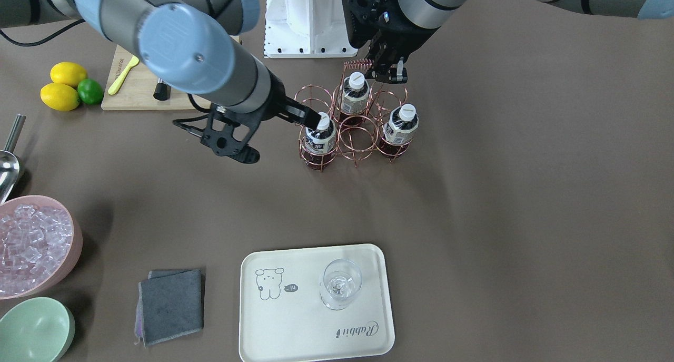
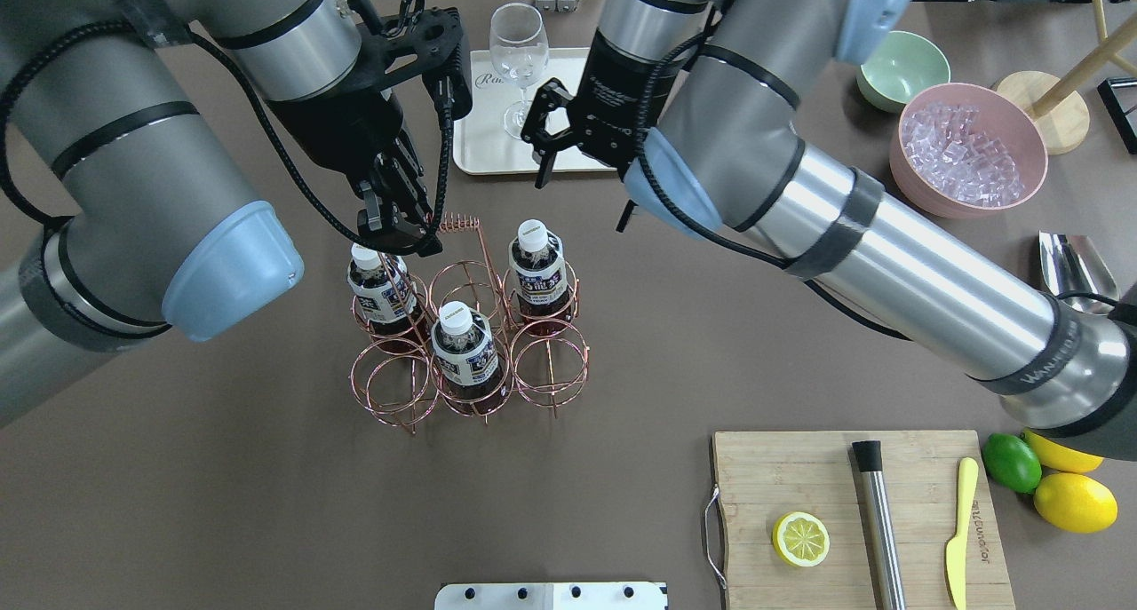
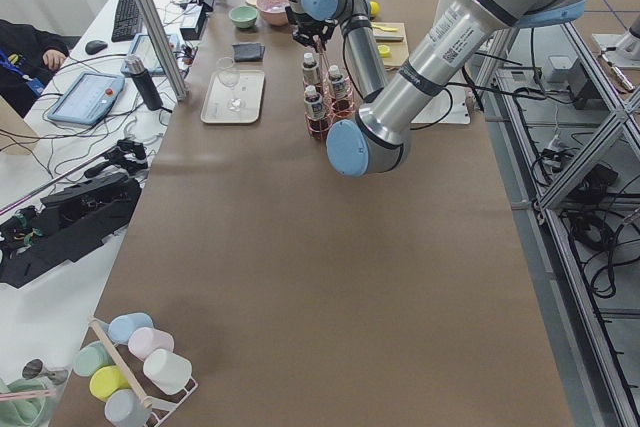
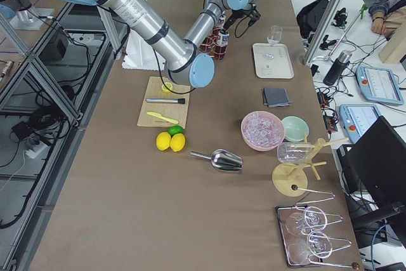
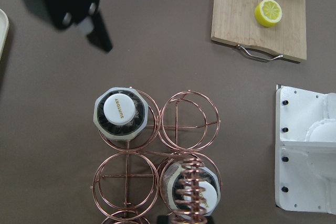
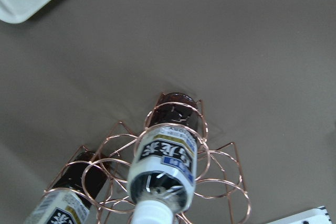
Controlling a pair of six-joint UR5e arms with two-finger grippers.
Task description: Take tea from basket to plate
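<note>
The copper wire basket [image 1: 354, 135] stands mid-table with three tea bottles in its rings. My right gripper [image 1: 315, 123] is open with its fingertips right at the white cap of the tea [image 1: 320, 138] in the ring on my right, which also shows in the overhead view [image 2: 539, 268] and close up in the right wrist view [image 6: 164, 163]. My left gripper [image 1: 388, 76] is shut on the basket's twisted-wire handle [image 2: 457, 224]; the coil [image 5: 190, 187] runs into it. The cream plate [image 1: 295, 320] lies across the table from the basket.
A wine glass [image 1: 341, 284] stands on the plate. A folded grey cloth [image 1: 171, 304], a pink bowl of ice [image 1: 31, 246] and a green bowl [image 1: 34, 330] are nearby. A cutting board [image 2: 853, 512] with a lemon half, lemons and a lime [image 2: 1013, 462] lie near my base.
</note>
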